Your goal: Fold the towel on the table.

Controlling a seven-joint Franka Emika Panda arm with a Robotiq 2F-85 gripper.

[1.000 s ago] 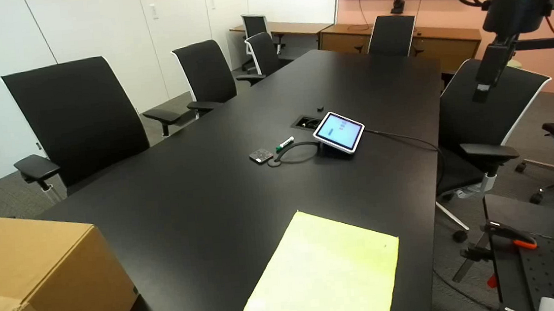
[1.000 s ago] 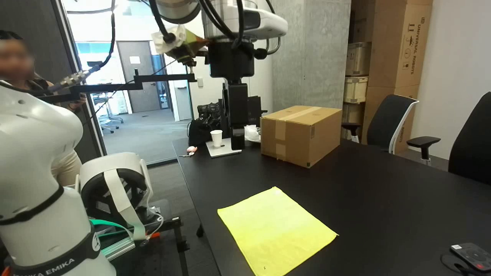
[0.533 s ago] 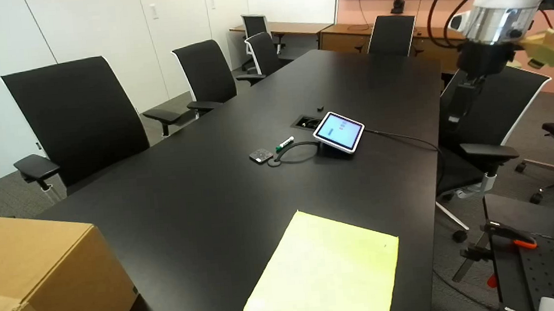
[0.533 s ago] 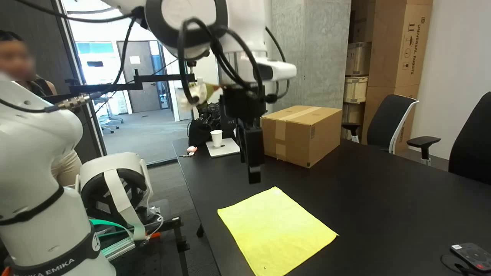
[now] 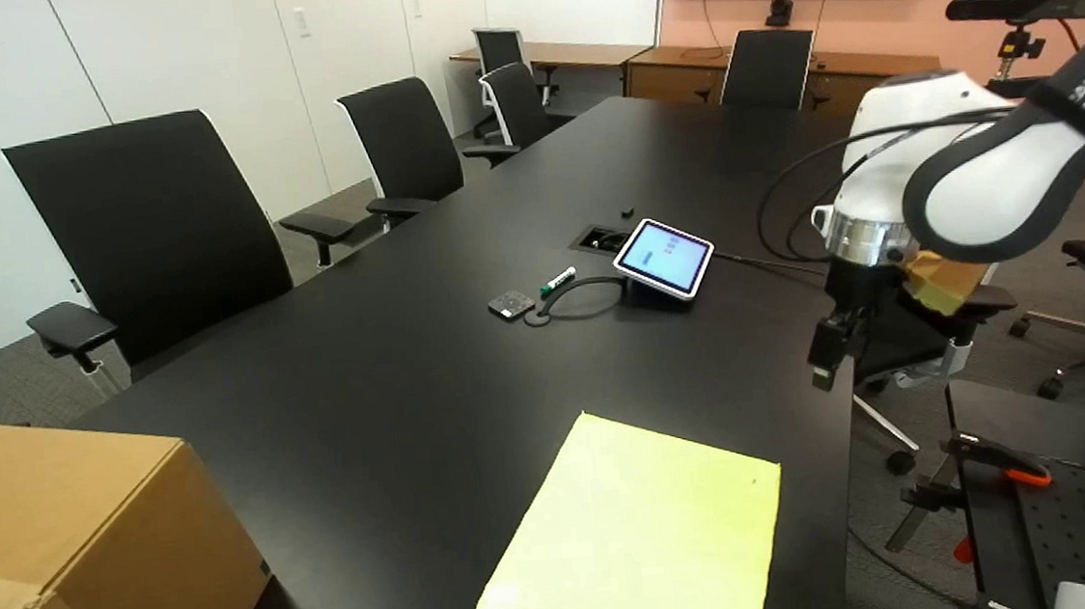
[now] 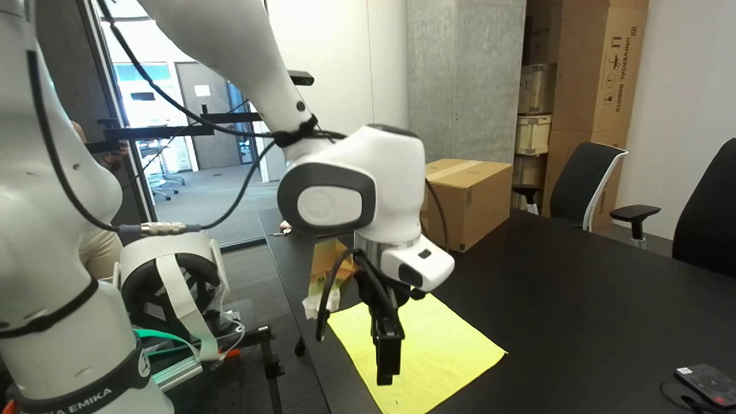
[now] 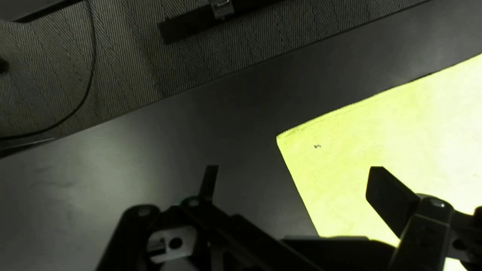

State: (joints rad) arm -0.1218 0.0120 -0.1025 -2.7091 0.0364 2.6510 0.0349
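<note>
Towel (image 5: 638,539), thin pale yellow-green rectangular cloth, lies spread flat on long matte black counter (image 5: 371,463), near its edge. Black two-fingered claw (image 7: 293,172) hangs near one towel corner, fingers wide apart, one seen against bare counter, the other against cloth in wrist view. Brown cardboard box (image 6: 483,201) and white-framed tablet (image 5: 665,260) stand apart from towel.

Blk table (image 5: 369,434) w/ ylw towel (image 5: 634,539), box (image 5: 102,557).
</note>
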